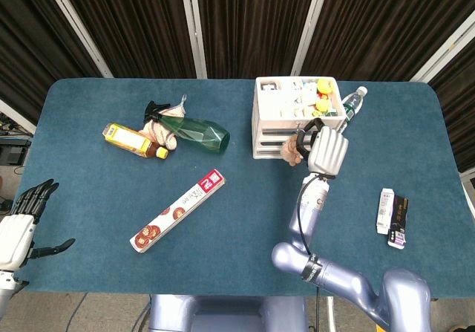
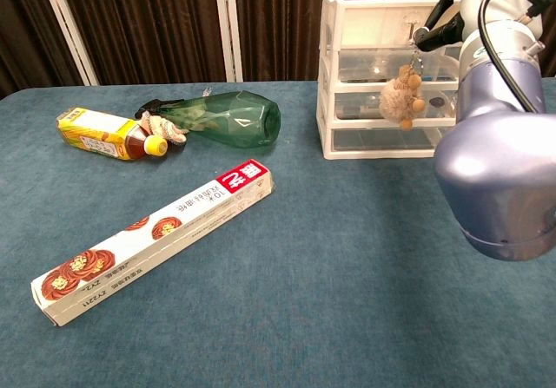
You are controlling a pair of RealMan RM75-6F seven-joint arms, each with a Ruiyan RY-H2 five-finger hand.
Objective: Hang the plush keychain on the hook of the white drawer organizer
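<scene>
Against the front of the white drawer organizer [image 2: 388, 75], the plush keychain [image 2: 398, 101] dangles by its ring from the right robot hand [image 1: 325, 152], pinched just beside the hook [image 2: 412, 30]. If the ring misses the hook's tip at release, the toy would likely drop to the tabletop [image 2: 304, 258]. The left robot hand [image 1: 18, 224] hangs open, well apart.

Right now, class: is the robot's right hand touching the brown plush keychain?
Touching. In the chest view the right hand pinches the top of the brown plush keychain, which dangles below it before the white drawer organizer.
</scene>
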